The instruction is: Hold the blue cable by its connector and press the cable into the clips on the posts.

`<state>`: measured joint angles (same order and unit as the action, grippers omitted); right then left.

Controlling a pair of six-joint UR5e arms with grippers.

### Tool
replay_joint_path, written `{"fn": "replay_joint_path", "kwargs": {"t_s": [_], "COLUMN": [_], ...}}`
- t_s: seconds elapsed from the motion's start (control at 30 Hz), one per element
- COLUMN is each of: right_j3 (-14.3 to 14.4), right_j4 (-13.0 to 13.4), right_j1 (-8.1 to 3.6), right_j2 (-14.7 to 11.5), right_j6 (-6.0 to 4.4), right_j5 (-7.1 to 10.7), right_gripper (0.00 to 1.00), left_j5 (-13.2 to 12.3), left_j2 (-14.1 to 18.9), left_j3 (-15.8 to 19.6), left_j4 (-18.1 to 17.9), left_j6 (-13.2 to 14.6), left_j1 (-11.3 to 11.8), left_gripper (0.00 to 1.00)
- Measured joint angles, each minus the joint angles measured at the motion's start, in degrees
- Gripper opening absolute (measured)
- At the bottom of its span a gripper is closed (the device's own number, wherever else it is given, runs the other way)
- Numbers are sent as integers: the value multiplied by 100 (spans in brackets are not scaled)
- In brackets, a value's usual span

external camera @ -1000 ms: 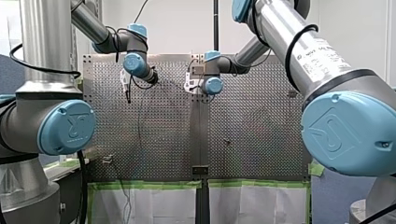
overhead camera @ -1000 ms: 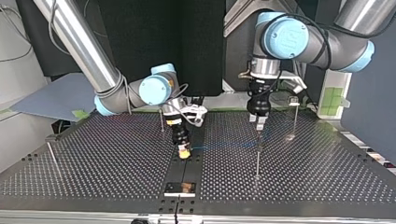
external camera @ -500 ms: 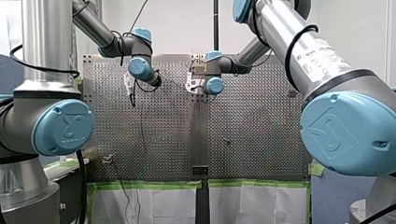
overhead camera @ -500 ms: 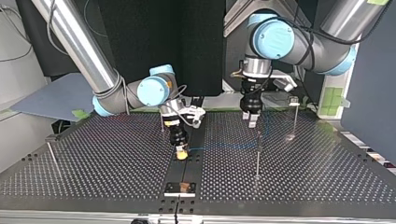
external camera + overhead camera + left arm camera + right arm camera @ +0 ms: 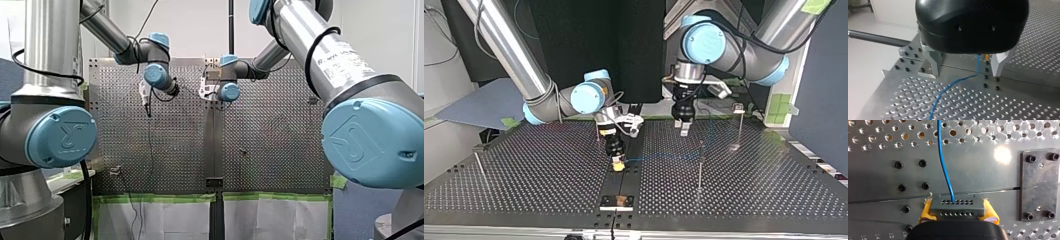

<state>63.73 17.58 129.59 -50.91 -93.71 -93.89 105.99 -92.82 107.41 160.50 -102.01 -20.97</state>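
In the right wrist view my right gripper [image 5: 958, 216] is shut on the grey connector [image 5: 956, 206], with a yellow pad on each side. The blue cable [image 5: 944, 162] leaves the connector and runs ahead over the perforated table. In the top view the cable [image 5: 659, 157] runs from my right gripper [image 5: 618, 163] to a thin post [image 5: 699, 165]. My left gripper [image 5: 684, 129] hangs above the table, left of that post in the top view. In the left wrist view its metal fingers [image 5: 934, 62] stand open, and the cable [image 5: 948, 87] hangs above the table below them.
More thin posts stand at the back right [image 5: 740, 122], near my right gripper [image 5: 597, 131] and at the far left [image 5: 480, 165] of the top view. A black bolted plate [image 5: 1039, 185] lies beside the connector. A small bracket [image 5: 616, 201] sits at the table's near edge in the top view.
My left gripper has moved off the post toward the top view's left, staying open. My right gripper keeps its hold and has hardly moved.
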Motion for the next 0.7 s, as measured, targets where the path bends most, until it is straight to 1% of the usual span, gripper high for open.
{"fn": "replay_joint_path", "kwargs": {"t_s": [0.17, 0.3, 0.4, 0.7], "right_j3": [0, -1, -1, 0], "right_j4": [13, 12, 12, 17], "right_j1": [-1, -4, -6, -8], "right_j2": [2, 4, 6, 15], "right_j6": [0, 0, 0, 0], "right_j5": [4, 15, 18, 18], "right_gripper": [0, 0, 0, 0], "left_j5": [80, 221, 269, 315], "left_j2": [-147, -347, -473, -545], "left_j3": [-211, -420, -581, -1040], "left_j4": [96, 283, 425, 640], "left_j6": [0, -1, -7, -21], "left_j1": [-90, -139, -151, -129], "left_gripper": [100, 100, 100, 100]}}
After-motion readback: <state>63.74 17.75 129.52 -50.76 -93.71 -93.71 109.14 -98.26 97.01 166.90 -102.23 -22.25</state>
